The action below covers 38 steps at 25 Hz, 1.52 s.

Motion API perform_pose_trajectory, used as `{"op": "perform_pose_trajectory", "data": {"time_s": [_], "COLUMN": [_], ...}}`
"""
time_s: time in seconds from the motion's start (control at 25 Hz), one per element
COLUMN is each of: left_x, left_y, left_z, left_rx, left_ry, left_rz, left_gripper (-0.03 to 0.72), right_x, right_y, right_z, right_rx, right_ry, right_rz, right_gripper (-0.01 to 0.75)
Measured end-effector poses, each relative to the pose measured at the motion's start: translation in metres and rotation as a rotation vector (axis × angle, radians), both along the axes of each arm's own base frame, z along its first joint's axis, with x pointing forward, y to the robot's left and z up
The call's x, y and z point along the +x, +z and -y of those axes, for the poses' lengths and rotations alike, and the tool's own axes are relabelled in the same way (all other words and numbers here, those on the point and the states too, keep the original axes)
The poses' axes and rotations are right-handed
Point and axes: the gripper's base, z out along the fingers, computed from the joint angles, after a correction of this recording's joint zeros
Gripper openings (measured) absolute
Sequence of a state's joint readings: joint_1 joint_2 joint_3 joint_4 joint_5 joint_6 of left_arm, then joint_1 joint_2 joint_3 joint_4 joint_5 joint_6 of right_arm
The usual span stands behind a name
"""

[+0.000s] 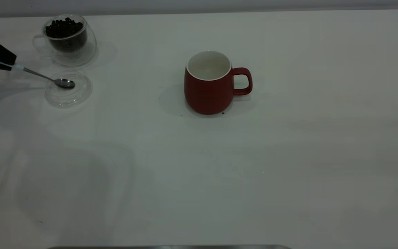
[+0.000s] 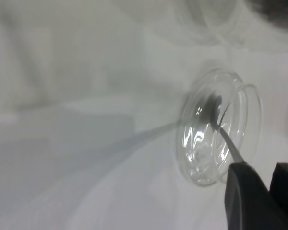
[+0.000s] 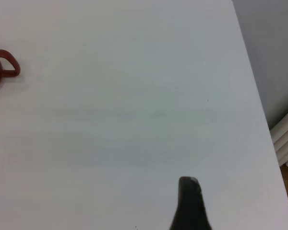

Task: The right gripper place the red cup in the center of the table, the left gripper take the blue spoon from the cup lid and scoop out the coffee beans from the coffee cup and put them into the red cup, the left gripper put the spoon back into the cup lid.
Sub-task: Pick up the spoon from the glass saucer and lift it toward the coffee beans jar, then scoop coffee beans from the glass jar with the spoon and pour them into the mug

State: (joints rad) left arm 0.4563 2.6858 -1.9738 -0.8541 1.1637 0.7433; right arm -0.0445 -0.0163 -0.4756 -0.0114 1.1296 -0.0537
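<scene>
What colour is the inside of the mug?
White inside the dark red mug; clearest in the exterior view.

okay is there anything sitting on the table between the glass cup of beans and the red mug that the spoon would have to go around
Nothing visible does. The table is bare between the coffee cup and the red cup. The cup lid lies nearer the camera, off that line.

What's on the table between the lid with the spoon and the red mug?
Nothing: in the exterior view, the table is bare between the cup lid, where the blue spoon bowl rests, and the red cup.
</scene>
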Motion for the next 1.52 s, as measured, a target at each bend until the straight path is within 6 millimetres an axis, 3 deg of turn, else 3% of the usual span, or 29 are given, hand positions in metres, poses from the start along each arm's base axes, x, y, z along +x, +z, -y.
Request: {"op": "perform_pose_trajectory", "data": {"time_s": [0.4,0.6,1.0,1.32,1.52], "left_x": [0.003,0.007,0.012,0.008,0.006], "left_y": [0.013,0.042,0.082,0.141,0.162], "left_z": [-0.001,-0.003,0.0,0.047,0.032], "left_rx": [0.001,0.017,0.007,0.006,-0.043], "left_ry": [0.03,0.066,0.141,0.028,0.056], "left_rz": [-0.003,0.015,0.023,0.15,0.277], "left_gripper": [0.118,0.118,0.118,0.118,0.118], "right_x": [0.0,0.0,0.0,0.0,0.0], "right_y": [0.0,0.0,0.0,0.0,0.0], "right_z": [0.0,0.0,0.0,0.0,0.0], "right_rx": [0.0,0.0,0.0,0.001,0.001], "right_ry": [0.0,0.0,0.0,0.001,0.001], "right_rz": [0.0,0.0,0.0,0.0,0.0], "right_gripper": [0.59,0.59,0.59,0.59,0.59]}}
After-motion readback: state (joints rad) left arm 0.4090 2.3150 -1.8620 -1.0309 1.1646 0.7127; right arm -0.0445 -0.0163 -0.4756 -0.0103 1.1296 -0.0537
